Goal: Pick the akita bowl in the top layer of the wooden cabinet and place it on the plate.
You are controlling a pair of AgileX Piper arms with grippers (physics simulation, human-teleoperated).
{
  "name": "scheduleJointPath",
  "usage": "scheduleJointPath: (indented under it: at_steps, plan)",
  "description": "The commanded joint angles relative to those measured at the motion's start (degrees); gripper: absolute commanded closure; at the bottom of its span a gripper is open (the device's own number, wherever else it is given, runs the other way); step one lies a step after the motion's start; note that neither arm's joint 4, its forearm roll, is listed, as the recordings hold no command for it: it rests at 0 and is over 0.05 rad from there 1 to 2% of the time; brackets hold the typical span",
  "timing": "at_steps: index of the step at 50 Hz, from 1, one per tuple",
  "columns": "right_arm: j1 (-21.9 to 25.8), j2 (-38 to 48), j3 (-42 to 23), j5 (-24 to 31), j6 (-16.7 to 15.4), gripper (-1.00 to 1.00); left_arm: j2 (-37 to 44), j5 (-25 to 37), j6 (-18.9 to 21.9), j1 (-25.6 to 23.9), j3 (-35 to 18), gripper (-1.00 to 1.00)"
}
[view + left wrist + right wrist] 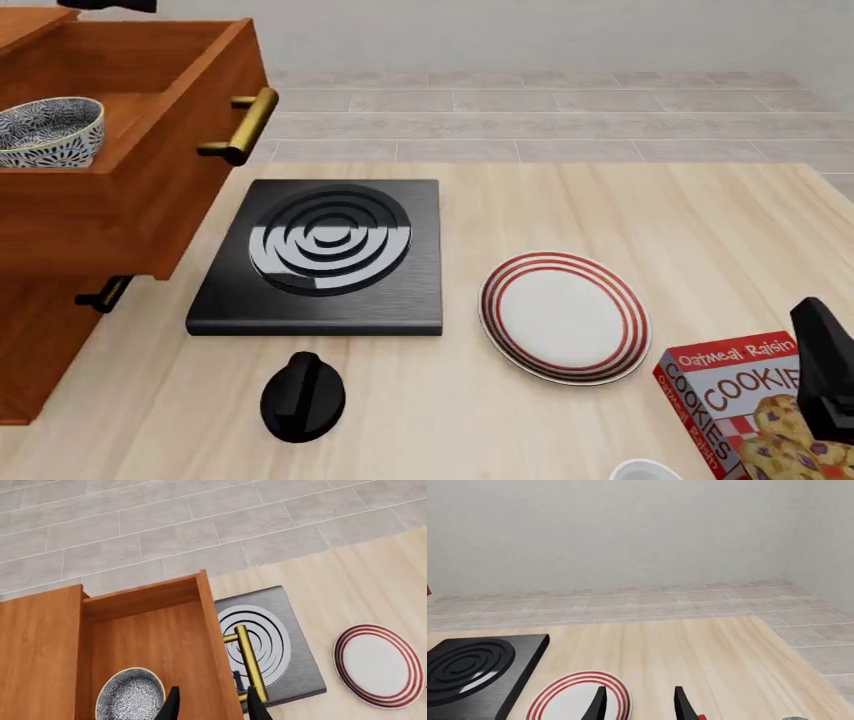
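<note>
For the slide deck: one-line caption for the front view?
Top drawer open, akita bowl inside; stove and plate on table.

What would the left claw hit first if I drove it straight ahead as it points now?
Probably the front wall of the top layer, which sits between the fingertips of the left claw; the akita bowl lies off to one side. Depth is hard to judge.

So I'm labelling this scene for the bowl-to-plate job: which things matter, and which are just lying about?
Belong to the job:
- akita bowl
- top layer, pulled open
- wooden cabinet
- plate
- left gripper, above the drawer

Just lying about:
- black stove
- black knob-like object
- cookie box
</note>
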Motion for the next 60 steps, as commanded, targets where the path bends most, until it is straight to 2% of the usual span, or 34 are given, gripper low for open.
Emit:
scheduleJointPath:
  at_steps: [1,20,23,24,25,26,27,33,41,49,60]
  plan:
    - [0.0,0.0,0.1,0.0,0.0,-1.00,1.1,1.0,2.6,3.4,-2.7,-1.00]
    - [-0.1,0.0,0.1,-0.2,0.0,-1.00,1.7,0.5,6.3,6.2,-3.8,-1.00]
    - [-0.1,0.0,0.1,-0.1,0.0,-1.00,2.3,0.9,6.0,5.8,-3.9,-1.00]
    - [-0.1,0.0,0.1,-0.2,0.0,-1.00,3.9,2.6,3.6,5.2,-3.6,-1.00]
    - [-0.1,0.0,0.1,-0.2,0.0,-1.00,3.9,2.6,3.6,5.2,-3.6,-1.00]
    - [-0.1,0.0,0.1,-0.2,0.0,-1.00,2.7,0.7,6.4,6.3,-3.5,-1.00]
    - [-0.1,0.0,0.1,-0.2,0.0,-1.00,3.3,1.3,5.6,6.2,-3.6,-1.00]
    - [-0.1,0.0,0.1,-0.1,0.0,-1.00,3.2,0.8,6.7,7.8,-3.7,-1.00]
    - [-0.1,-0.1,0.1,-0.1,-0.1,-1.00,4.2,-0.8,9.3,11.1,-3.2,-1.00]
    - [-0.1,0.0,0.0,-0.1,-0.2,-1.00,5.5,-1.8,9.6,12.4,-2.9,-1.00]
    - [-0.2,0.0,0.0,-0.2,-0.2,-1.00,6.4,-3.8,10.0,13.2,0.2,-1.00]
